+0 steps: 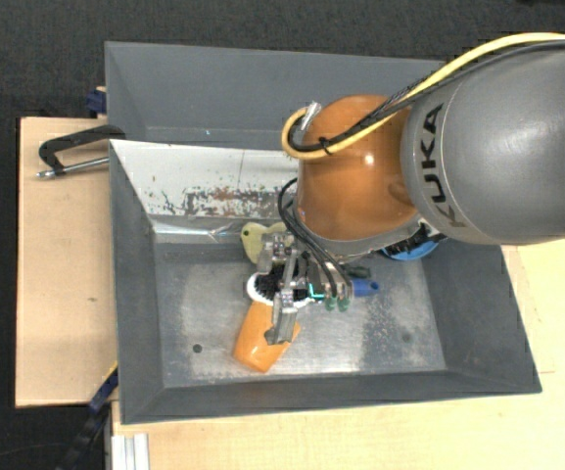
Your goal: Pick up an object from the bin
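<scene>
Gripper [283, 329] low over upper-right end of orange rounded wedge [259, 347], mid bin [135, 292] floor, twd near wall. Open or closed: can't tell. Prob plastic or foam toy piece: light, stiff-ish, smooth so maybe slippery, not fragile. Best taken across narrow width nr middle, not at tapered end. White ring-like bit [258, 285], pale yellow item [254, 240], blue bit [362, 285] nearer bin centre; snag risk.

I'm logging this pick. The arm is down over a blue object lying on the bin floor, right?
Not quite. The object under the arm is orange, not blue, as the camera view shows. It does lie on the bin floor.
</scene>
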`<state>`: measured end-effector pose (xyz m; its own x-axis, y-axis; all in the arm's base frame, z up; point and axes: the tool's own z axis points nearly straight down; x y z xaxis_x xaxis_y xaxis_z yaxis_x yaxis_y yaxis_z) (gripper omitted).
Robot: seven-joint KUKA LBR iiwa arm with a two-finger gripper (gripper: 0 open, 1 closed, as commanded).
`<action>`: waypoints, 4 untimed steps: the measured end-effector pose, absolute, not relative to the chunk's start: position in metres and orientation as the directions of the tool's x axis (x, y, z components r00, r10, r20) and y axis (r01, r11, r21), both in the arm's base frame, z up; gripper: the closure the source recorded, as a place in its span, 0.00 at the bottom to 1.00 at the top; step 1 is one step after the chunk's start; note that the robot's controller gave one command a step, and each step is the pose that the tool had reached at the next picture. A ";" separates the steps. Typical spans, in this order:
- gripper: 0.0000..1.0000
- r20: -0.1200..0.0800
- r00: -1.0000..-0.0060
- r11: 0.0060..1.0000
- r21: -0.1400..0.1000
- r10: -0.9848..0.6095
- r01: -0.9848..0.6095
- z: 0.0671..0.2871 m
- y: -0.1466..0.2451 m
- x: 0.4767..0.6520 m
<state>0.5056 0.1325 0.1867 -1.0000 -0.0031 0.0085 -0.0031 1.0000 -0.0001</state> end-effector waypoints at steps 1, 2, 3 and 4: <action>0.00 -0.008 -0.959 0.959 -0.001 -0.282 -0.282 0.071 0.063 0.552; 0.00 -0.003 -0.881 0.881 0.000 -0.474 -0.474 0.071 0.080 0.491; 0.00 -0.004 -0.881 0.881 0.001 -0.473 -0.473 0.072 0.081 0.492; 0.00 -0.005 -0.882 0.882 0.001 -0.472 -0.472 0.072 0.082 0.493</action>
<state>0.4930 0.0818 0.0723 -0.8816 -0.4720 -0.0048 -0.4720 0.8816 0.0008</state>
